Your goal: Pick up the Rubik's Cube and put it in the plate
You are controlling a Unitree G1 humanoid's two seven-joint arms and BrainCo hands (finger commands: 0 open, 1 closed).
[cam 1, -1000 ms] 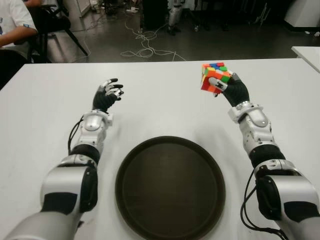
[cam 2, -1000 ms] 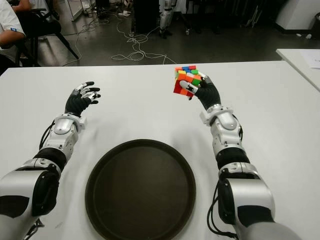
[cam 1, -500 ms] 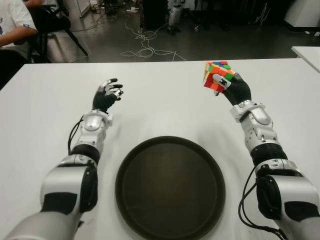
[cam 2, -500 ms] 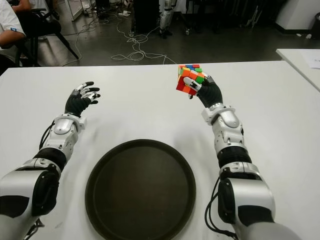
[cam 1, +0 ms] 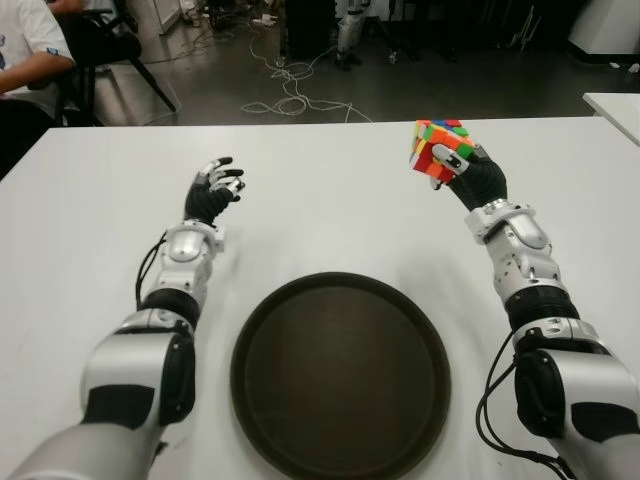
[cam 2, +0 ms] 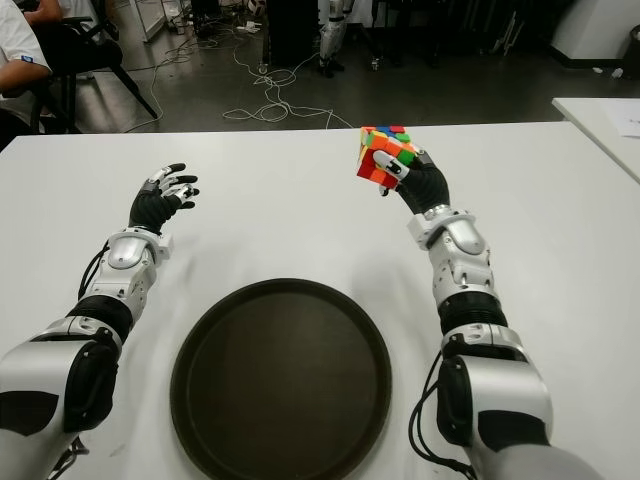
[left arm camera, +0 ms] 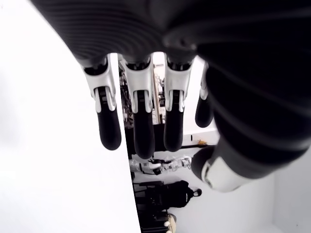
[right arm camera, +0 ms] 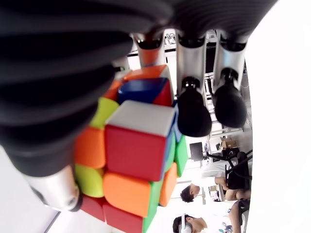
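My right hand [cam 1: 462, 170] is shut on the Rubik's Cube [cam 1: 437, 148], holding it in the air above the far right part of the white table [cam 1: 330, 210]. In the right wrist view the cube [right arm camera: 133, 145] sits between thumb and fingers [right arm camera: 192, 114]. The dark round plate [cam 1: 340, 375] lies near the table's front edge, nearer to me and to the left of the cube. My left hand [cam 1: 215, 190] shows open to the left of the plate, its fingers [left arm camera: 138, 131] relaxed and holding nothing.
A second white table [cam 1: 615, 105] stands at the far right. A seated person [cam 1: 25, 60] and a black chair [cam 1: 105, 50] are beyond the table's far left corner. Cables [cam 1: 290, 90] lie on the floor behind.
My right hand has carried the cube slightly up and to the right. The left hand and the plate have not moved.
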